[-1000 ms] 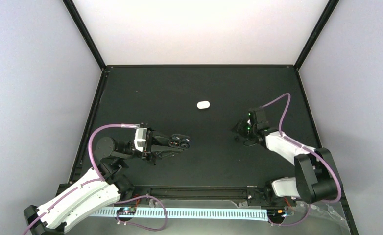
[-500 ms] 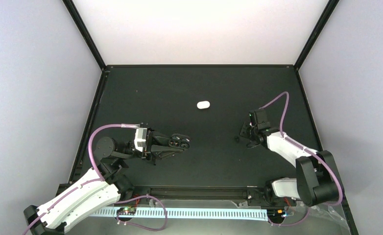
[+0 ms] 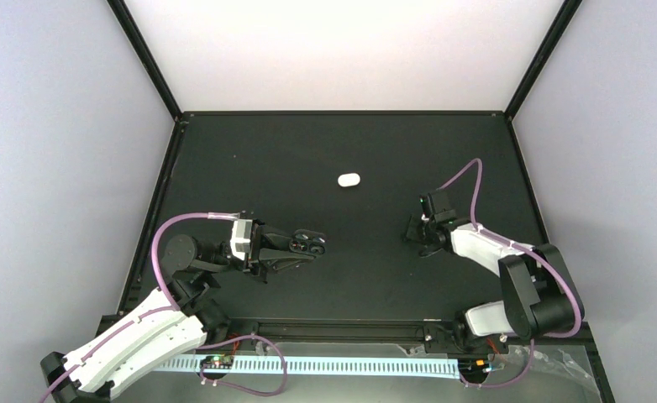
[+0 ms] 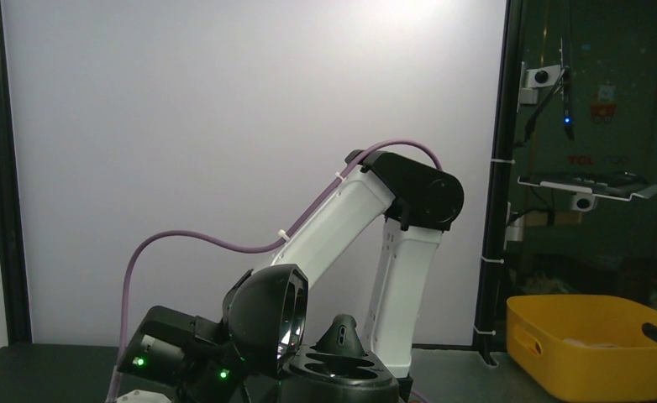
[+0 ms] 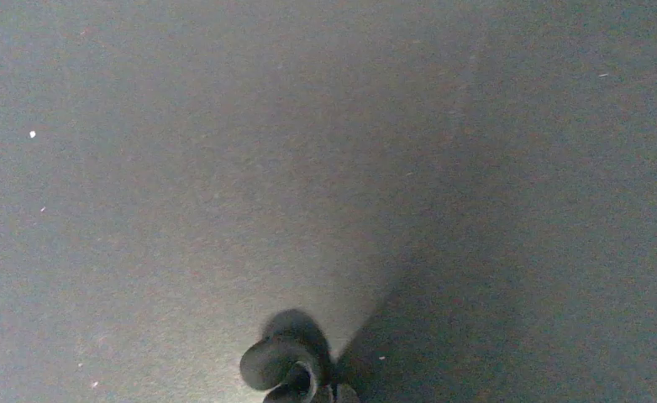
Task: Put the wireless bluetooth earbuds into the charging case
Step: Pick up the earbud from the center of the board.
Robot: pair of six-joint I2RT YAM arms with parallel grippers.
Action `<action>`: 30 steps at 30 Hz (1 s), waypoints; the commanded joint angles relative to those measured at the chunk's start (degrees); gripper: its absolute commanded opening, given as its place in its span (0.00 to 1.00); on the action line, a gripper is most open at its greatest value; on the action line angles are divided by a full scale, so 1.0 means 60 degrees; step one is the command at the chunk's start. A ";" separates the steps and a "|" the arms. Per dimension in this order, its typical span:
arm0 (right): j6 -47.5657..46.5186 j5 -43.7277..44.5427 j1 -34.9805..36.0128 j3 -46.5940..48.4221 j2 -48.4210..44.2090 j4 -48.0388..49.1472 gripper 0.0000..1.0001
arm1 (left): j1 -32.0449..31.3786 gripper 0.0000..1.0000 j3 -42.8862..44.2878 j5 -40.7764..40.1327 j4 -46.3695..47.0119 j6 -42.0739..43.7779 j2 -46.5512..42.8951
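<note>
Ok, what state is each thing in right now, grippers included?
White object: lying on the table, apart from both grippers.
Black charging case: lid hinged open, its two wells look empty.
Left gripper: shut on the black case.
Right gripper: shut, tips down at the table, a black earbud visible at them.
Earbuds: only one visible, at the right gripper's tips.

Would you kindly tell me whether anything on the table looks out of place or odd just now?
Nothing looks spilled or damaged. One oddity: only one earbud shows in any view. A white object lies alone mid-table, untouched, and the right claw is shut with a black earbud at its tips.
</note>
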 commanded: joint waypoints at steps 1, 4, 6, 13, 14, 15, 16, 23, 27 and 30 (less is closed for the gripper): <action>0.0197 -0.0289 0.0439 0.0204 0.0144 0.0052 0.01 | -0.0056 0.01 0.0023 -0.0060 -0.0025 0.0126 -0.0018; 0.0282 -0.0303 0.0577 0.0359 0.0304 0.0099 0.01 | -0.0052 0.02 0.0023 -0.0060 -0.0014 0.0134 -0.0011; 0.0296 -0.0360 0.0649 0.0545 0.0532 0.0097 0.01 | -0.0052 0.02 0.0023 -0.0046 -0.0021 0.0136 -0.0024; 0.0323 -0.0414 0.0856 0.1104 0.1038 0.0208 0.01 | -0.0052 0.01 0.0004 -0.0093 -0.0066 0.0157 -0.0028; 0.0308 -0.0466 0.0866 0.1229 0.1134 0.0215 0.01 | -0.0052 0.02 0.0008 -0.0087 -0.0053 0.0155 -0.0011; 0.0301 -0.0531 0.0888 0.1310 0.1219 0.0244 0.01 | -0.0056 0.02 0.0009 -0.0082 -0.0051 0.0163 0.0006; 0.0287 -0.0586 0.0900 0.1425 0.1316 0.0253 0.01 | -0.0052 0.02 0.0009 -0.0087 -0.0051 0.0154 0.0020; 0.0110 -0.1229 0.1071 0.2058 0.1648 0.0420 0.04 | -0.0052 0.02 0.0020 -0.0123 -0.0097 0.0215 0.0053; -0.0573 -0.1072 0.1063 0.2116 0.0856 0.0344 0.18 | -0.0052 0.02 0.0038 -0.0129 -0.0181 0.0260 0.0056; -0.0942 -0.0855 0.0778 0.2371 0.0795 -0.0029 0.30 | -0.0057 0.02 0.0038 -0.0142 -0.0141 0.0260 0.0090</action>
